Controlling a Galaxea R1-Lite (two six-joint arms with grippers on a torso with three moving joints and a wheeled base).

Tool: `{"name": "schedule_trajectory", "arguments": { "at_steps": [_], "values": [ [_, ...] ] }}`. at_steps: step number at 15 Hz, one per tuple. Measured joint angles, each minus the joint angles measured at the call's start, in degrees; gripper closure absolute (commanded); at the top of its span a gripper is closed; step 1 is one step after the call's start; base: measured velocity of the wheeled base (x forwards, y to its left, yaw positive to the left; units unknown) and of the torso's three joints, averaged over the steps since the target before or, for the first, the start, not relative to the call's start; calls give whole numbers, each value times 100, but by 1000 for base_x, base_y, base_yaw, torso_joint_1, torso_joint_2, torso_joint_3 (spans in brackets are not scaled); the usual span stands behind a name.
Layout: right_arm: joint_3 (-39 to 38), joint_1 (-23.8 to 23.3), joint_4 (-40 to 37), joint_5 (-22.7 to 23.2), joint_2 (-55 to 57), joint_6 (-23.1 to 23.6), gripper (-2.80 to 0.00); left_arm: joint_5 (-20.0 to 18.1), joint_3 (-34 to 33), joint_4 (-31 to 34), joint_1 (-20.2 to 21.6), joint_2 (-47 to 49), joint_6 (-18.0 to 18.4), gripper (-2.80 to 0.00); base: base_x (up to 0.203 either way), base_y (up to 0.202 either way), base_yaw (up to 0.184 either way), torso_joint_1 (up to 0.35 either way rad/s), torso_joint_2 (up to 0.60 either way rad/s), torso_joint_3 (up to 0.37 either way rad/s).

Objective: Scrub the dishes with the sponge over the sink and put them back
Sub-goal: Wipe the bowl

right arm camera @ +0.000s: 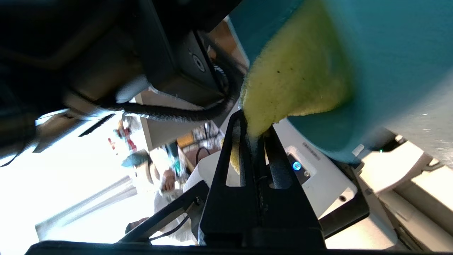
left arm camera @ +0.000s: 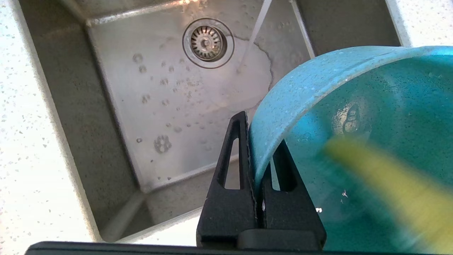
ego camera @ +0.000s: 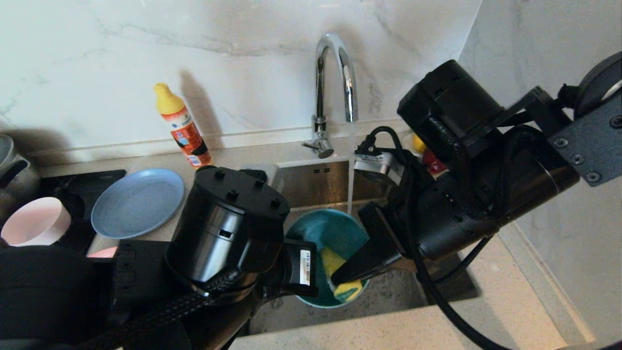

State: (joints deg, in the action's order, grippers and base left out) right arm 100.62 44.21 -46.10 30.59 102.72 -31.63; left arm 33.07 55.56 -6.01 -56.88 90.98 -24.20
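Over the steel sink (ego camera: 388, 296) I hold a small teal bowl (ego camera: 330, 231) tilted on its side. My left gripper (left arm camera: 256, 141) is shut on the bowl's rim (left arm camera: 283, 95), one finger outside the wall and one inside. From the right, my right gripper (ego camera: 337, 279) reaches into the bowl, shut on the yellow sponge (ego camera: 340, 272). The sponge (right arm camera: 297, 74) presses against the bowl's inner face (right arm camera: 389, 53). A grey-blue plate (ego camera: 137, 201) and a pale pink bowl (ego camera: 35, 221) rest on the counter at the left. An edge of the salmon-pink plate (ego camera: 103, 252) peeks out beside my left arm.
Water runs from the curved chrome tap (ego camera: 335, 82) into the sink, near the strainer drain (left arm camera: 207, 42). A yellow-capped orange bottle (ego camera: 182, 126) stands by the back wall. A steel pot (ego camera: 12, 167) sits at the far left. Pale counter (ego camera: 388, 335) fronts the sink.
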Motion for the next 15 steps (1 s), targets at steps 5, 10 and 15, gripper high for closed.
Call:
{"name": "schedule_trajectory", "arguments": {
  "at_steps": [5,10,15],
  "values": [
    [23,-425,-16,0,-261,5,0,8,-5,6,7,-7,9,0,0,0,0,0,0,0],
    [292,-649,13,6,-373,5,0,13,-22,4,11,-10,9,0,0,0,0,0,0,0],
    [574,-889,-33,8,-466,0,0,91,-69,9,35,-13,-11,0,0,0,0,0,0,0]
  ]
}}
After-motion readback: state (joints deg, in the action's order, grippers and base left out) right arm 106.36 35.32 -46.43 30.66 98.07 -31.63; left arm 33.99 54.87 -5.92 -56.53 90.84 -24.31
